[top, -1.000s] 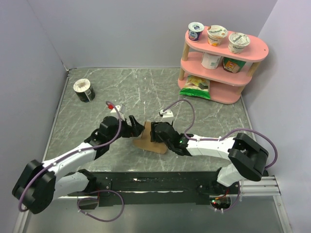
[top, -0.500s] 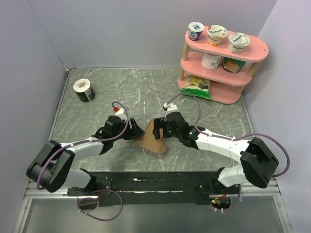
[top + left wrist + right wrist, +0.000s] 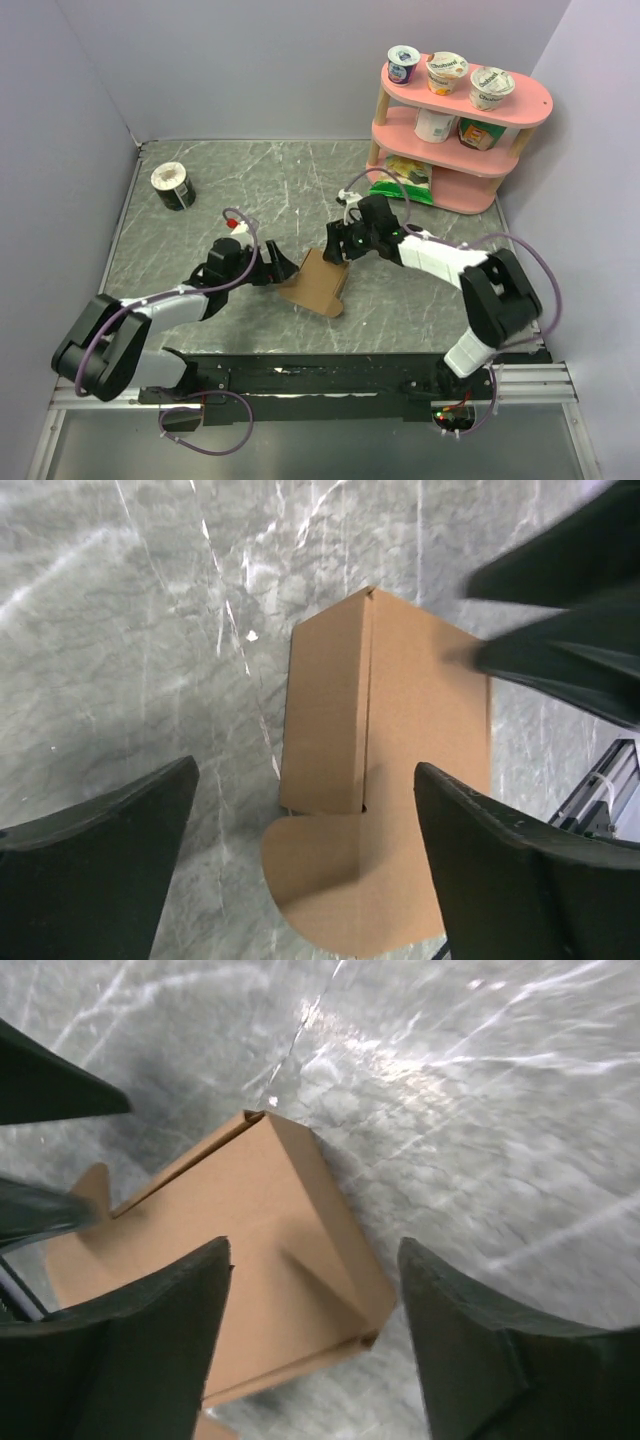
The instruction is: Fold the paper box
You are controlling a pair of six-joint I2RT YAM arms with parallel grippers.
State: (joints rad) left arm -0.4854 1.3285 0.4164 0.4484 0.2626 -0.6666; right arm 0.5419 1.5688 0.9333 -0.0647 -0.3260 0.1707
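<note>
Obs., left to right, all places taken from the pink shelf (image 3: 470,192).

Left gripper (image 3: 281,268): on the side of the box away from the shelf, low over the table (image 3: 250,190). Jaws were spread wide, with nothing between them. In the left wrist view, both fingers (image 3: 100,880) framed the box from a little way off.

Paper box (image 3: 316,284): lay on the table, down and left from the shelf's foot, towards the arm bases. It was partly folded, with one panel creased up and a rounded tab (image 3: 310,880) lying flat at one end.

Right gripper (image 3: 338,250): at the shelf-side edge of the box, jaws apart and holding nothing. Contact with the card could not be told.

Handling, my estimate: thin card, very light, so it would skate on the smooth stone if pushed from one side only. The panels looked stiff, while the creases would act as hinges. A hard pinch would dent it. It seemed best to take a free panel edge or the tab and brace the opposite side.
</note>
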